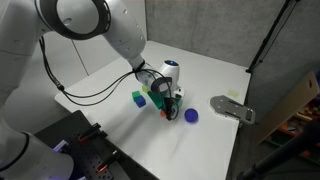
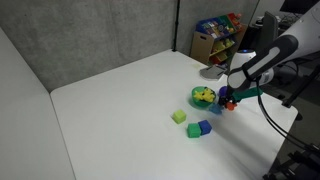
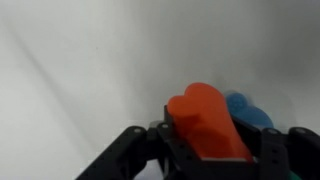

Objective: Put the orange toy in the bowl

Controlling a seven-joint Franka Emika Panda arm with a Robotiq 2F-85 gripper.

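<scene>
The orange toy (image 3: 205, 122) sits between the black fingers of my gripper (image 3: 208, 150), which is shut on it. In both exterior views the gripper (image 1: 168, 104) (image 2: 231, 99) hangs low over the white table, with the toy (image 2: 231, 103) at its tips. The green bowl (image 2: 204, 96), yellow inside, stands just beside the gripper, apart from the toy. The bowl does not show clearly behind the gripper in the opposite exterior view. It is almost out of the wrist view.
A dark blue ball (image 1: 191, 115) (image 3: 250, 110) lies right by the gripper. A grey flat metal piece (image 1: 234, 108) lies beyond it. A yellow-green block (image 2: 178, 116), a blue block (image 2: 204, 127) and a green block (image 2: 194, 131) lie on the table (image 2: 120, 110).
</scene>
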